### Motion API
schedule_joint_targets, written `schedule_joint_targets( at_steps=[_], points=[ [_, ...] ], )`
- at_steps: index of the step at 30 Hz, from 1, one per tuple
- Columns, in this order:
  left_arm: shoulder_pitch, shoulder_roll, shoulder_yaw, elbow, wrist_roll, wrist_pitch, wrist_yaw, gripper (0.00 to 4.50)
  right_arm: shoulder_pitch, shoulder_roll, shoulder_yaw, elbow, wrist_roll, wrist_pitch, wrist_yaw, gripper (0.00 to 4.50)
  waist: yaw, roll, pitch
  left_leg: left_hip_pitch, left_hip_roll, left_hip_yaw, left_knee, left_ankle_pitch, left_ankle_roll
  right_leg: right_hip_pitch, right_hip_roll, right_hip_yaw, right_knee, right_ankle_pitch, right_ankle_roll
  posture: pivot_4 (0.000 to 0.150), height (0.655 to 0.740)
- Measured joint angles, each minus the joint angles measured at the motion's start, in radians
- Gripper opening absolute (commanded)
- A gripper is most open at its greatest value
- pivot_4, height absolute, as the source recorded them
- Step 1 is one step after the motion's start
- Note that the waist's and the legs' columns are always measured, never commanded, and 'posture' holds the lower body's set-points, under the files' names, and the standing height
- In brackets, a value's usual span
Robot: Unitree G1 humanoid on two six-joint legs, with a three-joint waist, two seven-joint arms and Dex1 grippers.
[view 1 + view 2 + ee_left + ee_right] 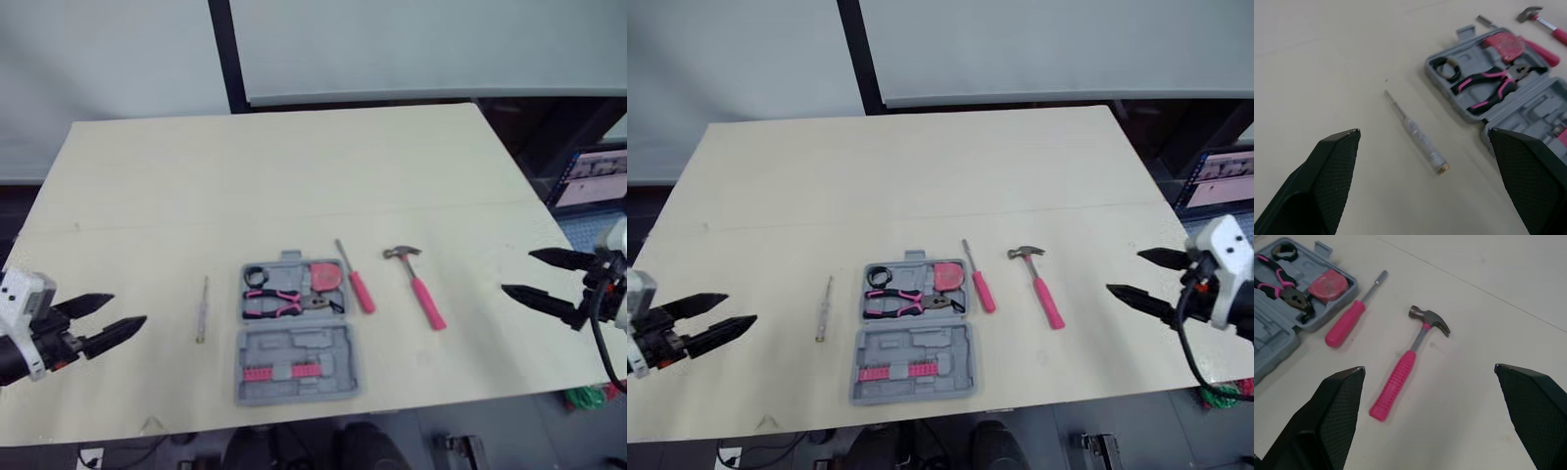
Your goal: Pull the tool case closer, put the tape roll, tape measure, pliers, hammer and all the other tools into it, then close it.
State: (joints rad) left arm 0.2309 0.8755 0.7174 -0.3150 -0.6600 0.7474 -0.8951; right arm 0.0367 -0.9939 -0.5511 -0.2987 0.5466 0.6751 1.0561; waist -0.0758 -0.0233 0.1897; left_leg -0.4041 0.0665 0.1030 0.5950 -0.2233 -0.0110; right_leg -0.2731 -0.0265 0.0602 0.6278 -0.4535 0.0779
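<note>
hammer (419, 287) head far, handle near, right of open tool case (328, 345)

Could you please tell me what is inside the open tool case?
The far half of the tool case holds the tape roll, pliers and tape measure; the near half holds a row of pink bits. Anything beneath the pliers is covered.
</note>
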Motion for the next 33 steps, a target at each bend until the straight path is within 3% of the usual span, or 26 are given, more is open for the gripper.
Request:
schedule_joint_targets(
  at_steps=[7, 18, 24, 33],
  points=[
    [-0.020, -0.044, -0.002, -0.023, -0.006, 0.067, 0.094, 4.50, -0.036, 0.006, 0.043, -0.108, 0.078, 0.045, -0.018, 4.48, -0.007, 0.000, 0.000, 0.000, 0.000, 0.001, 0.000, 0.000, -0.001, 0.000, 0.000, 0.001, 0.000, 0.000, 0.000, 0.150, 0.7400],
    [0.051, -0.373, -0.080, -0.387, -0.008, 0.345, 0.577, 4.50, -0.297, 0.034, 0.318, -0.248, 0.253, 0.109, -0.009, 4.48, 0.009, -0.002, 0.001, -0.001, 0.000, -0.003, 0.007, 0.000, 0.000, 0.003, 0.001, 0.000, 0.000, 0.001, 0.002, 0.150, 0.7400],
    [-0.059, -0.543, -0.226, -0.439, 0.060, 0.415, 0.814, 4.50, -0.349, 0.087, 0.460, -0.252, 0.260, 0.077, 0.013, 4.48, 0.031, -0.002, 0.001, -0.002, 0.000, -0.004, 0.015, 0.000, 0.001, 0.005, 0.002, -0.001, 0.000, 0.003, 0.006, 0.150, 0.7400],
    [-0.111, -0.503, -0.369, -0.266, 0.199, 0.263, 0.804, 4.50, -0.350, 0.155, 0.520, -0.283, 0.237, 0.045, -0.027, 4.48, 0.027, -0.002, 0.001, -0.003, 0.000, -0.003, 0.015, -0.001, 0.000, 0.005, 0.001, 0.000, 0.000, 0.004, 0.007, 0.150, 0.7400]
  ],
)
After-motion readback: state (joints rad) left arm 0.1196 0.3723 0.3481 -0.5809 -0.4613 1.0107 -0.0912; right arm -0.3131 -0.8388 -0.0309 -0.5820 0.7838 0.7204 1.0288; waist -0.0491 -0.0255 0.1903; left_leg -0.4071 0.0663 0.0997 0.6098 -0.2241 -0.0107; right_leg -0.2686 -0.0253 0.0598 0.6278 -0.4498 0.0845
